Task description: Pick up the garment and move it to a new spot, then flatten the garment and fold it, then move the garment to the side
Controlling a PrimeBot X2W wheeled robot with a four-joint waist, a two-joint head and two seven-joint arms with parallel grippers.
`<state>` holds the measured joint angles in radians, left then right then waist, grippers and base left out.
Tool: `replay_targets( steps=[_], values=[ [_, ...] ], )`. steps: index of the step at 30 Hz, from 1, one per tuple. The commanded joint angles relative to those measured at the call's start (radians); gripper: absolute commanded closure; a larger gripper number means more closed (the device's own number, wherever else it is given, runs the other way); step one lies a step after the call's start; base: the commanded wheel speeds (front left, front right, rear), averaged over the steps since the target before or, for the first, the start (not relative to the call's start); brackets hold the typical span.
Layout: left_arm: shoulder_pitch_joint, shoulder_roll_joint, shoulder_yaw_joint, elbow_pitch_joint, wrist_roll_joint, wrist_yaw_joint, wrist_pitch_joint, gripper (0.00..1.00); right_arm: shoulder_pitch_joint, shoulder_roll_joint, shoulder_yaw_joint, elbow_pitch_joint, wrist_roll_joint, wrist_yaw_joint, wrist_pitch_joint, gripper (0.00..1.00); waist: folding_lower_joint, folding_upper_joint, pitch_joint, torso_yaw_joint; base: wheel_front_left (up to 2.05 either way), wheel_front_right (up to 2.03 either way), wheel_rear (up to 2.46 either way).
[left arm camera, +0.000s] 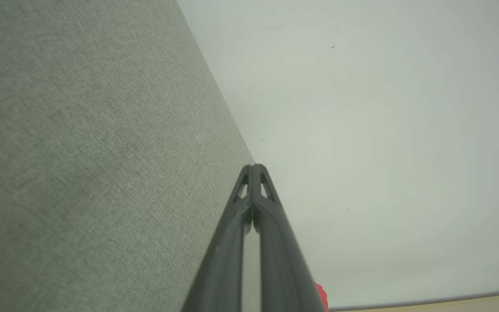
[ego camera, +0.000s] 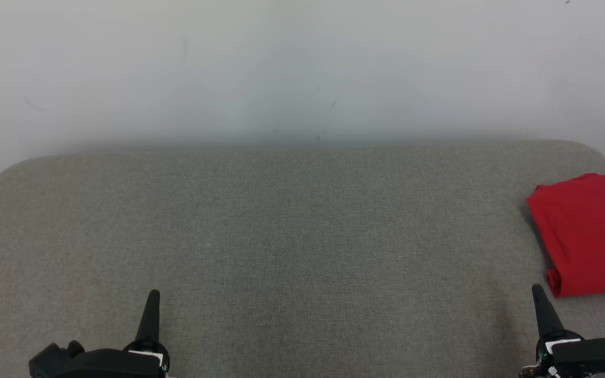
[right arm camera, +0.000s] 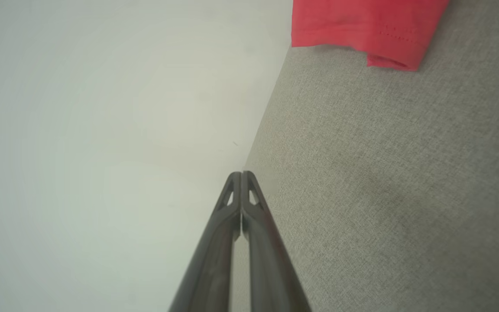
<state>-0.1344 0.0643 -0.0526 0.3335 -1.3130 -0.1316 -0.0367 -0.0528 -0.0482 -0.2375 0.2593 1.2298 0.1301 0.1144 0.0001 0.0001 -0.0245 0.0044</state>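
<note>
Down at the lower left, the left gripper (ego camera: pixel 154 294) sits over the grey fabric worktop (ego camera: pixel 302 226), its fingers pressed together with nothing between them. The middle of the worktop runs back to a pale wall (ego camera: pixel 302 68). At the lower right, the right gripper (ego camera: pixel 536 287) likewise has its fingers pressed together and empty. Near it but apart, the red garment (ego camera: pixel 588 236) lies folded at the worktop's far right, cut off by the picture's edge, a rolled corner towards the gripper.
</note>
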Motion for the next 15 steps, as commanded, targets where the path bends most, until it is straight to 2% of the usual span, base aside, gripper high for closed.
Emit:
replay_targets(
  steps=[1,15],
  values=[
    [-0.029,-0.002,0.001,-0.002,-0.023,0.001,0.005,1.00,-0.017,-0.002,-0.004,-0.010,0.023,0.001,0.004,1.00,-0.0001,-0.0001,0.001,0.000,0.00,0.00,0.00],
    [-0.060,-0.007,-0.001,0.012,-0.131,0.001,0.029,1.00,-0.033,-0.003,-0.021,-0.012,0.145,0.001,0.031,1.00,-0.0001,-0.0001,0.009,-0.002,0.00,0.00,0.00]
  ],
)
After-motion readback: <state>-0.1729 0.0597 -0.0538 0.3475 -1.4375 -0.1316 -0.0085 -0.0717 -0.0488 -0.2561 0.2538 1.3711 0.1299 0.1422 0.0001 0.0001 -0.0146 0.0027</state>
